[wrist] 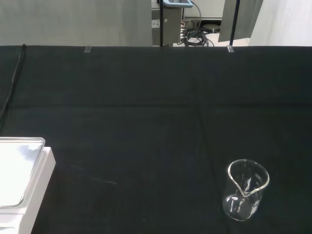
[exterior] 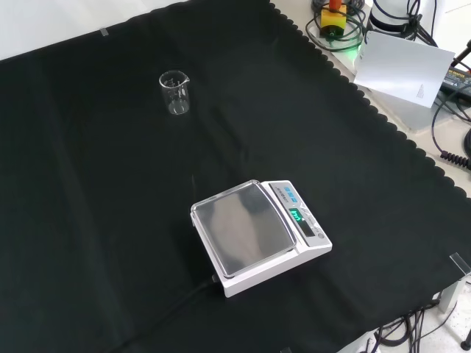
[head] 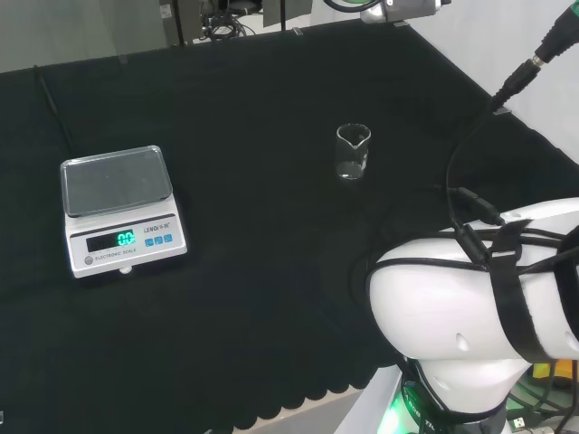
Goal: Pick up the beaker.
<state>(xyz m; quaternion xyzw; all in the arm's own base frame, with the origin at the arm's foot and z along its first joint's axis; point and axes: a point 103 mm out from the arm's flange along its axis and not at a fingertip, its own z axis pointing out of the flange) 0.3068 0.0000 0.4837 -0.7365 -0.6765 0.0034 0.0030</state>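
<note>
Head view, beaker: a small clear beaker (head: 353, 151) stands upright on the black cloth (head: 244, 235), well apart from the scale and to its right; it looks empty.
Head view, scale: a white scale (head: 120, 211) with a shiny pan sits to the left of the beaker, its display lit.
Head view, arm: the big white link (head: 461, 316) is near the lower right, on the near side of the beaker; no finger reaches the glass.
Front view, beaker: the beaker (exterior: 174, 93) is farther off than the scale and to its left, with bare cloth all around it.
Front view, scale: the scale (exterior: 259, 232) sits near the middle of the cloth (exterior: 88, 220), its pan bare.
Wrist view, beaker: the beaker (wrist: 245, 195) is seen close, spout facing the camera; a corner of the scale (wrist: 22, 187) is at the opposite side.
Hand state: I cannot tell, the pictures do not let me judge it.
Why placed so: probably the beaker stands free of the scale so fingers can come around it from any side.
Step, my judgement: the approach is not yet done; the beaker is untouched.
</note>
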